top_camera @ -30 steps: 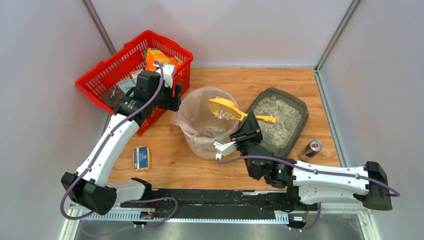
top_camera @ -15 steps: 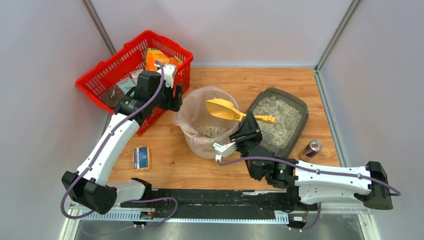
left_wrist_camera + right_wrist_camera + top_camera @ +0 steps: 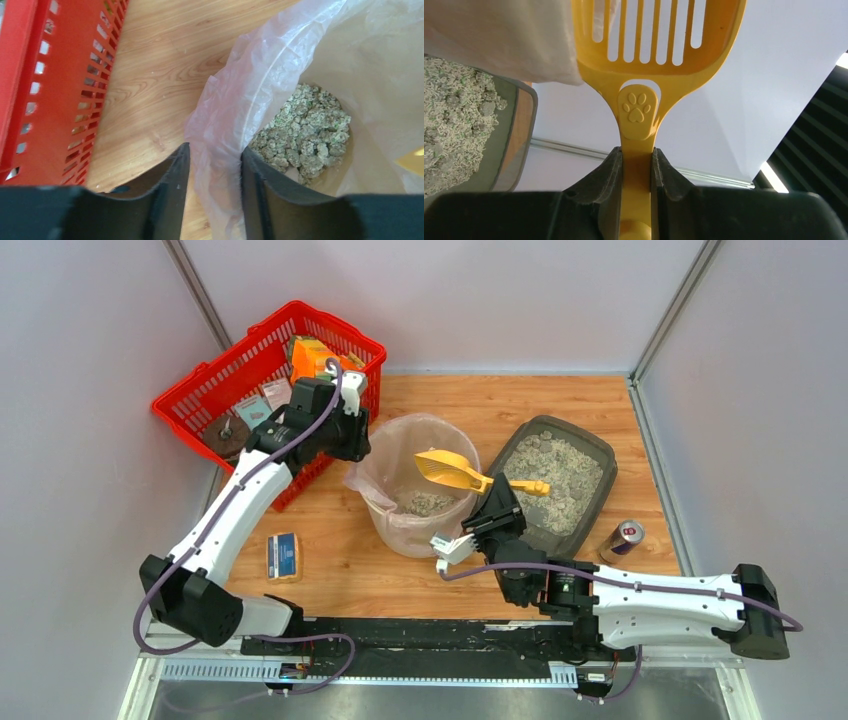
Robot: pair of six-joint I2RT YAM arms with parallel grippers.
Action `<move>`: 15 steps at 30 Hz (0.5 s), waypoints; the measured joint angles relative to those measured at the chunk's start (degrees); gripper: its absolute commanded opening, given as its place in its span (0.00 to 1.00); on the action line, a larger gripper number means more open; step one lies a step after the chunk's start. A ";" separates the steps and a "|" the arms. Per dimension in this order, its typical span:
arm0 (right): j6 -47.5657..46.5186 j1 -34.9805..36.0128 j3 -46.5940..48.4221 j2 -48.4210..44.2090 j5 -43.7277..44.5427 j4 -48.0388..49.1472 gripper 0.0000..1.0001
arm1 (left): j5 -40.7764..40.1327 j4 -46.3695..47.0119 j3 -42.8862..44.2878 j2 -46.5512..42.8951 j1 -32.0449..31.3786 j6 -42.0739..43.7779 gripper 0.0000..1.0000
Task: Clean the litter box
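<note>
The litter box [image 3: 580, 490] is a dark grey tray of pale litter at the right, and its corner shows in the right wrist view [image 3: 454, 125]. My right gripper [image 3: 497, 498] is shut on the handle of a yellow slotted scoop [image 3: 446, 469], whose empty head hangs over the round beige bin [image 3: 390, 525]. In the right wrist view the scoop [image 3: 659, 45] stands between my right gripper's fingers [image 3: 637, 155]. My left gripper [image 3: 352, 437] is closing around the bin's clear bag liner [image 3: 220, 130] at its left rim [image 3: 212, 160]. Grey-green clumps [image 3: 305, 132] lie in the bin.
A red mesh basket [image 3: 215, 400] with several items stands at the back left, close to my left arm. A drinks can [image 3: 627, 535] stands right of the litter box. A small blue pack [image 3: 284, 555] lies on the wooden table near the left arm.
The scoop has dropped its clumps into the bin and now hangs empty, a little lower. My left gripper has shifted slightly right along the bin's rim.
</note>
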 measured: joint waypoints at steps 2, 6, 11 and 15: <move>0.74 0.15 -1.09 0.13 -0.79 -0.63 0.00 | 0.70 -0.24 0.68 1.07 -0.07 -0.15 0.39; 0.70 0.46 -1.11 -0.17 -1.27 -0.24 0.00 | 1.31 -0.22 0.94 1.62 -0.39 -0.24 0.38; 0.70 0.46 0.13 -0.79 -0.83 -0.15 0.00 | 1.60 -0.22 0.94 1.68 -0.37 -0.24 0.38; 4.81 0.46 3.98 -0.42 0.11 -2.19 0.00 | 1.79 -0.22 0.96 1.68 -0.37 -0.24 0.41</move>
